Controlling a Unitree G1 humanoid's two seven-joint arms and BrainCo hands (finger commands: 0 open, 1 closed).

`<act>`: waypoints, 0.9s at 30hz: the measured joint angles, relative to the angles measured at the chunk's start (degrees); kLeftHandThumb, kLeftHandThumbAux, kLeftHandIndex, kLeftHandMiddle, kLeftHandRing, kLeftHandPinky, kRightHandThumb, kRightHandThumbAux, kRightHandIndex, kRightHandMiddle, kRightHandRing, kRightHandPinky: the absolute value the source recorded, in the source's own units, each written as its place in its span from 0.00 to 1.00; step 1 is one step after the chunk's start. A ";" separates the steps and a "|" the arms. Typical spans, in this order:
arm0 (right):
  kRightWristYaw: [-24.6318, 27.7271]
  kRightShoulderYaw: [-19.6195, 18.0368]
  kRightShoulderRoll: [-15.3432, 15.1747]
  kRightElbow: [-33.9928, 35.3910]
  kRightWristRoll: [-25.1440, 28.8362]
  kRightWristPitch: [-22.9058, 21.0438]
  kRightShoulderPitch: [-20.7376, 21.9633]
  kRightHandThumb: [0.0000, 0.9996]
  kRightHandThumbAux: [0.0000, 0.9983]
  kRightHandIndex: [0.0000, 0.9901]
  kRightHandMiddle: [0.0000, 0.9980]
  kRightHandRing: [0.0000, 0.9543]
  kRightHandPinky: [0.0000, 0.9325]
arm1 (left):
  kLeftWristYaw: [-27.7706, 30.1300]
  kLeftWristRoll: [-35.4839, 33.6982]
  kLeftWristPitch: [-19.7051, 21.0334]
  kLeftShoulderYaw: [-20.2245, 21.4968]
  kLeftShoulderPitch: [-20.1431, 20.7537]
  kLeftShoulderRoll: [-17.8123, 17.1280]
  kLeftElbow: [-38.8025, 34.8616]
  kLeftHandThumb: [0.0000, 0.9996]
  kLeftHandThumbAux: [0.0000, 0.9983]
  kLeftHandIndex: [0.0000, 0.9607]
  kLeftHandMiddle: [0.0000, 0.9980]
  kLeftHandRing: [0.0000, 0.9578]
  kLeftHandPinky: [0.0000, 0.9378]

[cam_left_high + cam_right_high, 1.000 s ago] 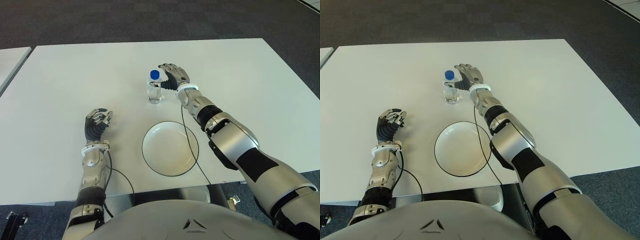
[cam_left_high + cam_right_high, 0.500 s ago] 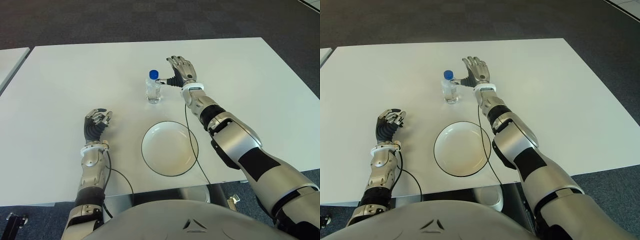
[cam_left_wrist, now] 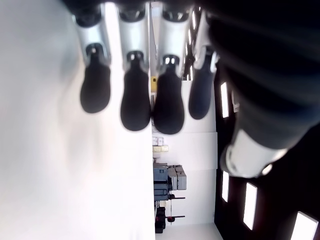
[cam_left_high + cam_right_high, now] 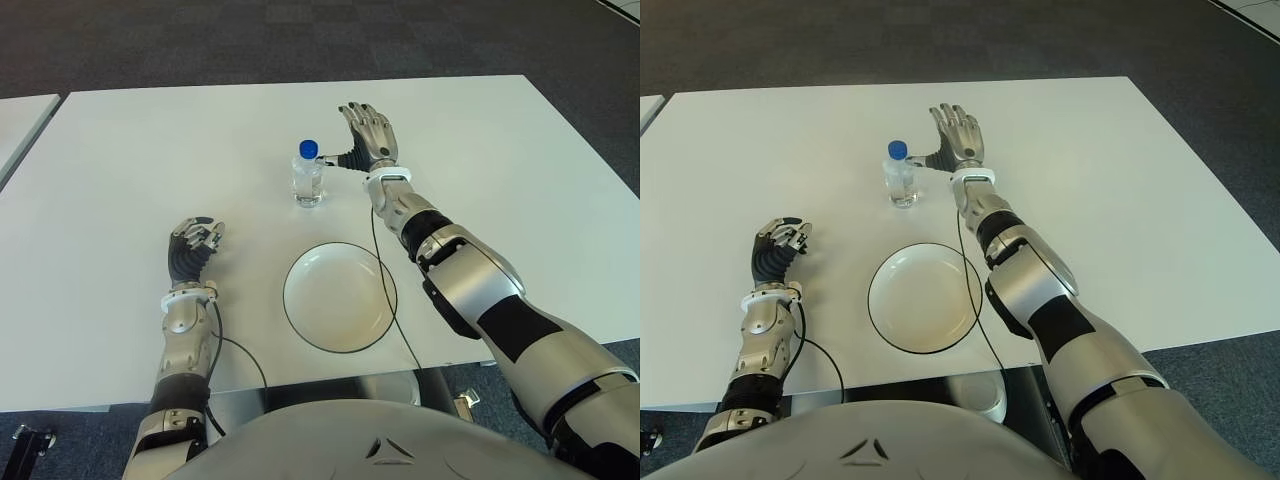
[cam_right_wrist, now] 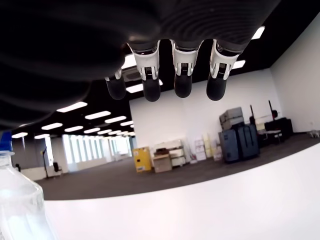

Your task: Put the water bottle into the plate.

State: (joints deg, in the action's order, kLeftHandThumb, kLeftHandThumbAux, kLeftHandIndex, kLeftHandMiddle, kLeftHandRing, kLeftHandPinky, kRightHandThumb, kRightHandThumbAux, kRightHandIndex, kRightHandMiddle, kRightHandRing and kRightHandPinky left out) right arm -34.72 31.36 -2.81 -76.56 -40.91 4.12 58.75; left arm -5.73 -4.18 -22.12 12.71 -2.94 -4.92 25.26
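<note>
Clear plastic, blue-capped, the water bottle (image 4: pixel 308 176) stands upright in the upper centre of your left eye view, apart from the round white black-rimmed plate (image 4: pixel 339 297) below it. Your right hand (image 4: pixel 368 141), beside the bottle a second ago, has drawn back, fingers spread wide and holding nothing, so you must grasp again. Your left hand (image 4: pixel 194 247) shows lower left, fingers curled and empty. In the right wrist view the bottle is cut off at the lower left corner. The left wrist view shows fingers and the room beyond.
</note>
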 measured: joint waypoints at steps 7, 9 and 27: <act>-2.40 -0.52 0.00 0.00 0.13 1.87 -0.13 0.63 0.44 0.03 0.00 0.00 0.02 | 0.22 -0.25 -0.78 0.04 -0.01 0.00 0.17 0.71 0.71 0.46 0.72 0.73 0.73; -2.40 -0.52 0.05 0.00 0.13 2.16 -0.12 0.61 0.44 0.02 0.00 0.00 0.01 | 0.22 -0.27 -0.89 0.04 -0.01 0.00 0.21 0.71 0.71 0.46 0.72 0.73 0.73; 23.47 -5.51 1.79 0.05 7.04 9.17 1.23 0.52 0.33 0.00 0.00 0.00 0.00 | 0.22 0.31 -1.82 0.01 -0.04 -0.04 0.84 0.71 0.71 0.46 0.73 0.74 0.73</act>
State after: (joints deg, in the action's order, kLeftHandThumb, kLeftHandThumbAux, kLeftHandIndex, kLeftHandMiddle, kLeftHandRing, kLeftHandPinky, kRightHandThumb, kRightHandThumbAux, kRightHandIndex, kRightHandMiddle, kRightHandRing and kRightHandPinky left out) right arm -11.25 25.85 -1.02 -76.51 -33.87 13.28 59.98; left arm -5.52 -3.86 -23.94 12.71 -2.98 -4.96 26.10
